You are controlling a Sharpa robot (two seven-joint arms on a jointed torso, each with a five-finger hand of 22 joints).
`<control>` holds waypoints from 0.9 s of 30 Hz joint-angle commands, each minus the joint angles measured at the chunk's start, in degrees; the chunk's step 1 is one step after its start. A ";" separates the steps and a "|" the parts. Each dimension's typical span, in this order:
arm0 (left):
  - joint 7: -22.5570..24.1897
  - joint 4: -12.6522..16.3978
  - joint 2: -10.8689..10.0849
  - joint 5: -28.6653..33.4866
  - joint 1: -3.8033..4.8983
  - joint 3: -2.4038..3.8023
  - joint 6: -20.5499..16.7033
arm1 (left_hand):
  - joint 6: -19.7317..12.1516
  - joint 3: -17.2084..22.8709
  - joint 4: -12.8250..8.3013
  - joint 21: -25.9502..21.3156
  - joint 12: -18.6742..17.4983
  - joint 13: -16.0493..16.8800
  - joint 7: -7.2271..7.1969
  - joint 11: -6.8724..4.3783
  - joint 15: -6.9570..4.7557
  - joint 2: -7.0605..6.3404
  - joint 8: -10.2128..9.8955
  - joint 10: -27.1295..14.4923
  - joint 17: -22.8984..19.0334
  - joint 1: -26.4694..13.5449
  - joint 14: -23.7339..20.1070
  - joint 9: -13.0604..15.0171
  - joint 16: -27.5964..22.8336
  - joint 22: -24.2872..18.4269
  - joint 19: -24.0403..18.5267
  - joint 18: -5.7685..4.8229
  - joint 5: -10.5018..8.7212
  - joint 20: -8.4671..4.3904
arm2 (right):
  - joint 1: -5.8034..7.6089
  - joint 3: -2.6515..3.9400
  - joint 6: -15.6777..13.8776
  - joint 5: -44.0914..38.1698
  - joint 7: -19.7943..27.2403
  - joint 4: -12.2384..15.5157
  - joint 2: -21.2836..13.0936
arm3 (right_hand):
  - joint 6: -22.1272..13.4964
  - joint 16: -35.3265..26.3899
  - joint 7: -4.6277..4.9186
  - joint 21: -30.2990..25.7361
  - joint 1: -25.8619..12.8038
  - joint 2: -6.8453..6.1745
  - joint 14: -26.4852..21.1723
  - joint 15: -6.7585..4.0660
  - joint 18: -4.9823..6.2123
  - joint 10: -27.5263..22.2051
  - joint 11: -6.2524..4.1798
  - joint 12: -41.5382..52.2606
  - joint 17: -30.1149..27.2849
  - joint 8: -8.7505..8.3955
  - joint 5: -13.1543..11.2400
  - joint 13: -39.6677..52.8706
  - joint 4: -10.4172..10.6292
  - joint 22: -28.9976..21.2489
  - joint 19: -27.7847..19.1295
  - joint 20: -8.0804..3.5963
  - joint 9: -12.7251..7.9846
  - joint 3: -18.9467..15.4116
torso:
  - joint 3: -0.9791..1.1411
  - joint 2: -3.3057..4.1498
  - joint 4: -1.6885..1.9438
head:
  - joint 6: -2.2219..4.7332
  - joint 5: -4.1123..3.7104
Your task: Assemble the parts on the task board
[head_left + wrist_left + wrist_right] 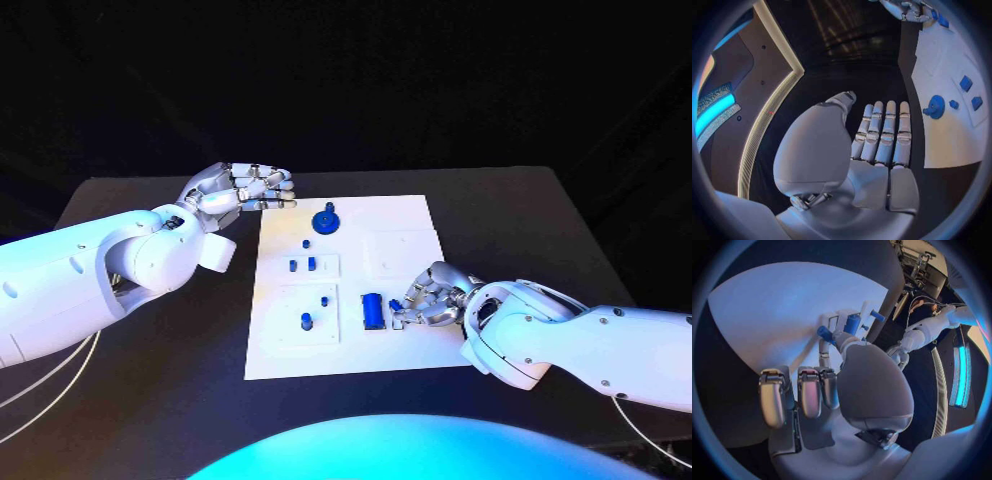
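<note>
The left hand (242, 189) hovers off the board's (404, 350) far left corner, over the black table (173, 400). In its wrist view the fingers (882, 132) lie straight and side by side, holding nothing.

On the board, a round blue part (326, 220) sits near the far edge. Nearer the robot come a tiny blue piece (307, 243), then a pair of small blue parts (302, 265) in a square recess, then two more (315, 310) in a nearer recess.

Right of these, a long blue part (372, 309) stands at the right hand's (433, 298) fingertips. The wrist view shows the right hand pinching a smaller blue part (851, 324) against the board, other fingers (773, 395) curled back.
</note>
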 commanded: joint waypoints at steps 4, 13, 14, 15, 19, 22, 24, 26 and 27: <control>0.07 0.22 -0.11 -0.13 -0.01 0.03 0.70 | 0.22 -0.17 0.13 -0.14 -0.26 0.03 0.26 0.03 0.11 0.09 -0.24 0.15 0.06 0.57 0.45 -0.06 -0.20 -0.06 -0.10 0.31 -0.31 0.10 | -0.10 -0.01 0.24 0.23 -0.11 0.31 -0.12 | 0.47 0.29 0.18 0.25 -2.62 0.12 5.98 0.13 -0.82 6.12 0.12 0.22 15.08 -0.01 -0.14 15.09 1.20 15.07 5.99 -0.21 0.16 -0.59 | 0.00 0.02 -0.03 | -0.15 0.06; -0.17 0.25 -0.17 -0.18 -0.01 0.03 0.87 | 0.23 -0.20 0.17 -0.13 -0.26 0.02 0.27 0.04 0.12 0.09 -0.24 0.14 0.07 0.56 0.43 -0.07 -0.24 -0.09 -0.10 0.32 -0.32 0.10 | -0.11 -0.01 0.61 0.20 0.06 0.80 -0.35 | 0.56 0.29 0.20 0.25 -6.07 0.49 5.98 0.16 -0.82 6.12 0.16 0.22 15.08 0.24 -0.13 15.09 1.35 15.07 5.99 -0.14 0.22 -1.45 | 0.02 -0.05 -0.02 | -0.29 0.15; -0.19 0.25 -0.18 -0.18 -0.01 0.03 0.88 | 0.23 -0.20 0.17 -0.13 -0.26 0.02 0.27 0.04 0.12 0.09 -0.24 0.14 0.07 0.56 0.43 -0.07 -0.24 -0.09 -0.10 0.32 -0.32 0.10 | -0.11 0.00 0.64 0.18 0.06 0.84 -0.38 | 0.62 0.29 0.18 0.25 -6.44 0.57 5.98 0.16 -0.82 6.12 0.15 0.22 15.08 0.31 -0.12 15.09 1.35 15.07 5.99 -0.13 0.24 -1.54 | 0.00 -0.05 0.00 | -0.33 0.15; -0.22 0.25 -0.19 -0.18 -0.01 0.03 0.89 | 0.23 -0.20 0.17 -0.13 -0.26 0.02 0.27 0.04 0.12 0.09 -0.24 0.14 0.07 0.56 0.43 -0.07 -0.24 -0.09 -0.10 0.32 -0.32 0.10 | -0.11 0.00 0.69 0.15 0.08 0.90 -0.44 | 0.64 0.29 0.18 0.25 -6.56 0.58 5.98 0.16 -0.82 6.12 0.14 0.22 15.08 0.33 -0.13 15.09 1.35 15.07 5.99 -0.13 0.25 -1.58 | 0.01 -0.04 0.01 | -0.33 0.14; -0.31 0.25 -0.20 -0.21 -0.01 0.02 0.95 | 0.25 -0.23 0.22 -0.13 -0.26 0.02 0.29 0.04 0.13 0.10 -0.25 0.14 0.07 0.54 0.40 -0.07 -0.28 -0.11 -0.10 0.32 -0.32 0.11 | -0.10 0.00 1.11 0.04 0.13 1.10 -0.55 | 0.79 0.29 0.14 0.25 -7.70 0.60 5.98 0.14 -0.82 6.12 0.12 0.22 15.08 0.54 -0.24 15.09 1.31 15.07 5.99 -0.14 0.33 -2.24 | 0.03 0.00 0.04 | -0.37 0.11; -0.37 0.26 -0.22 -0.23 -0.01 0.02 0.99 | 0.25 -0.23 0.22 -0.13 -0.26 0.02 0.29 0.04 0.13 0.10 -0.25 0.14 0.07 0.54 0.40 -0.07 -0.28 -0.11 -0.10 0.32 -0.32 0.11 | -0.09 0.00 1.52 -0.03 0.03 1.20 -0.57 | 0.81 0.29 0.13 0.25 -7.76 0.65 5.98 0.13 -0.82 6.12 0.11 0.22 15.08 0.56 -0.24 15.09 1.30 15.07 5.99 -0.14 0.34 -2.27 | 0.02 0.03 0.03 | -0.41 0.15; -0.40 0.28 -0.25 -0.24 -0.01 0.02 1.01 | 0.25 -0.23 0.22 -0.13 -0.26 0.02 0.29 0.04 0.13 0.10 -0.25 0.14 0.07 0.54 0.40 -0.07 -0.28 -0.11 -0.10 0.32 -0.32 0.11 | -0.09 0.00 1.85 -0.12 -0.10 1.22 -0.61 | 0.81 0.29 0.11 0.25 -7.76 0.66 5.98 0.13 -0.82 6.12 0.11 0.22 15.08 0.57 -0.24 15.09 1.28 15.07 5.99 -0.14 0.34 -2.27 | -0.01 0.01 -0.01 | -0.41 0.12; -0.42 0.27 -0.26 -0.25 -0.01 0.02 1.02 | 0.25 -0.23 0.22 -0.13 -0.26 0.02 0.29 0.04 0.13 0.10 -0.25 0.14 0.07 0.54 0.40 -0.07 -0.28 -0.11 -0.10 0.32 -0.32 0.11 | -0.08 0.00 2.41 -0.19 -0.25 1.20 -0.62 | 0.82 0.29 0.09 0.25 -7.73 0.67 5.98 0.13 -0.82 6.12 0.09 0.22 15.08 0.58 -0.23 15.09 1.23 15.07 5.99 -0.14 0.35 -2.28 | -0.02 -0.01 -0.05 | -0.41 0.13; -0.43 0.27 -0.26 -0.26 -0.01 0.02 1.03 | 0.25 -0.23 0.22 -0.13 -0.26 0.02 0.29 0.04 0.13 0.10 -0.25 0.14 0.07 0.54 0.40 -0.07 -0.28 -0.11 -0.10 0.32 -0.32 0.11 | -0.08 0.00 2.81 -0.20 -0.31 1.18 -0.61 | 0.83 0.29 0.03 0.25 -7.60 0.69 5.98 0.11 -0.82 6.12 0.06 0.22 15.08 0.61 -0.20 15.09 1.09 15.07 5.99 -0.15 0.36 -2.27 | -0.03 -0.03 -0.08 | -0.41 0.16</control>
